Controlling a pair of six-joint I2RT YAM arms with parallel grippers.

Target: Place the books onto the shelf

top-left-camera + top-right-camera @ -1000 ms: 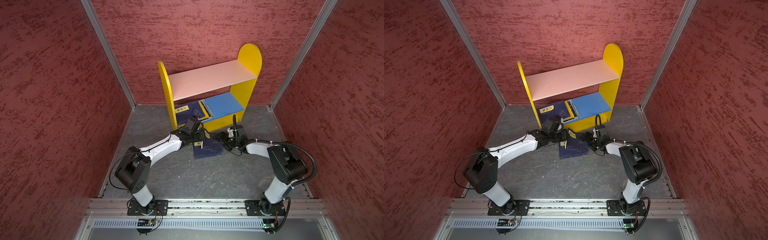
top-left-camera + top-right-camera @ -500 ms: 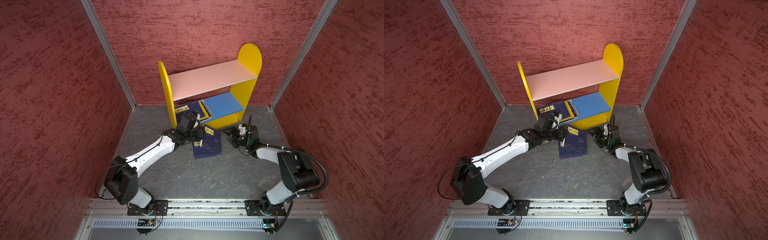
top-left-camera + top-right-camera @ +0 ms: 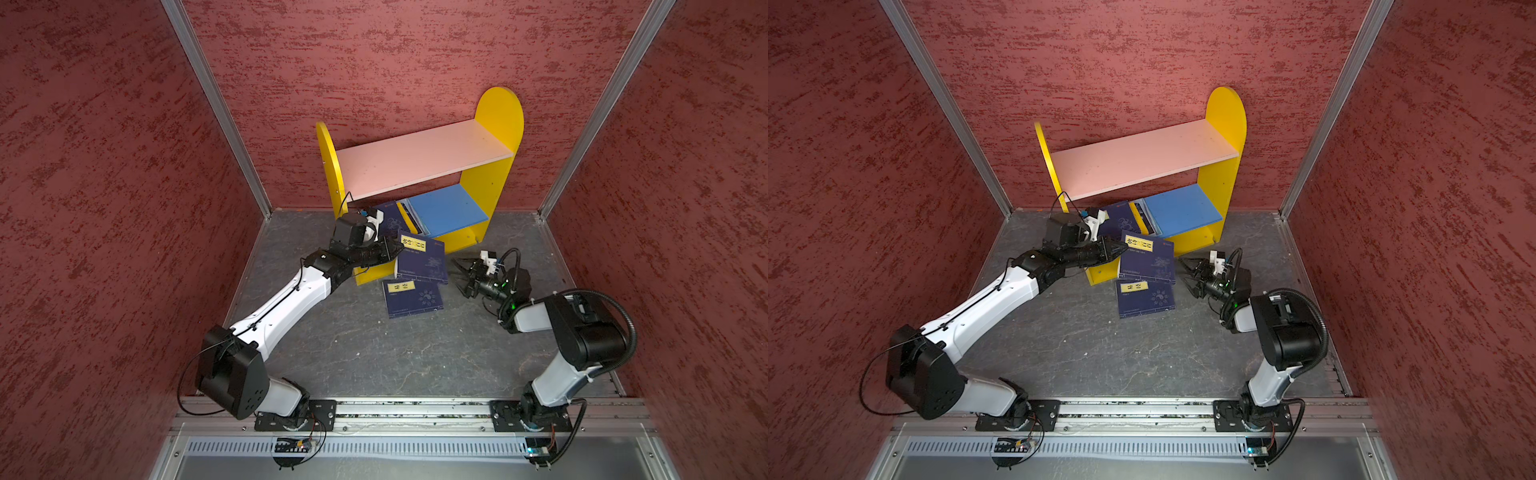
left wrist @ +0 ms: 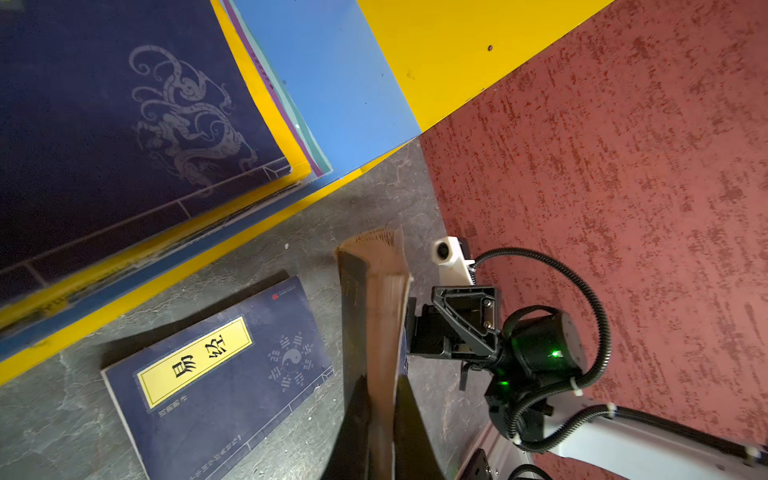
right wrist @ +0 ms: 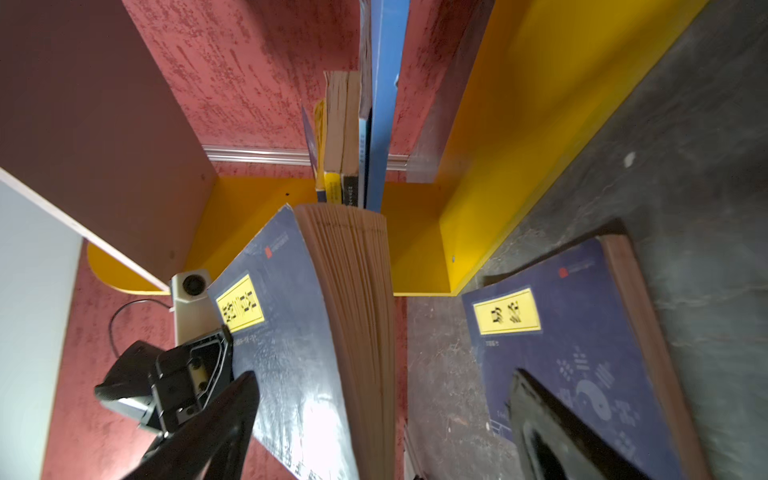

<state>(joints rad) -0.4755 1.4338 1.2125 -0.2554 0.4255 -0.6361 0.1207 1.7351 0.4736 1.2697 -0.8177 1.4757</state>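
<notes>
Three navy books are showing for you in both top views. Your left gripper (image 3: 392,251) (image 3: 1121,249) is clamping one of them, the held navy book (image 3: 422,259) (image 3: 1148,259), at the edge beside its yellow label, with the jaws closed tight on the cover. That book is hanging tilted above the grey floor (image 3: 353,345), just in front of the shelf (image 3: 498,124) and overlapping its yellow base strip (image 3: 457,239). In the left wrist view you are looking along its page edge (image 4: 382,311), which is fanning slightly. A second one, the floor navy book (image 3: 411,297) (image 3: 1144,297) (image 4: 216,374), is lying flat, label up, just nearer you than the held one. You cannot tell whether the two are touching. The third is topping a stack (image 3: 388,220) (image 4: 124,124) of thin books that is sitting at the left end of the blue lower board (image 3: 446,208), with yellow and paler covers peeking out beneath it. Your right gripper (image 3: 459,276) (image 3: 1185,274) is hovering low, just right of the two loose books. Its jaws are standing wide apart and gripping nothing, pointing toward them. In the right wrist view its dark fingers (image 5: 552,436) are framing the held book (image 5: 291,332) and the floor book (image 5: 573,353).
</notes>
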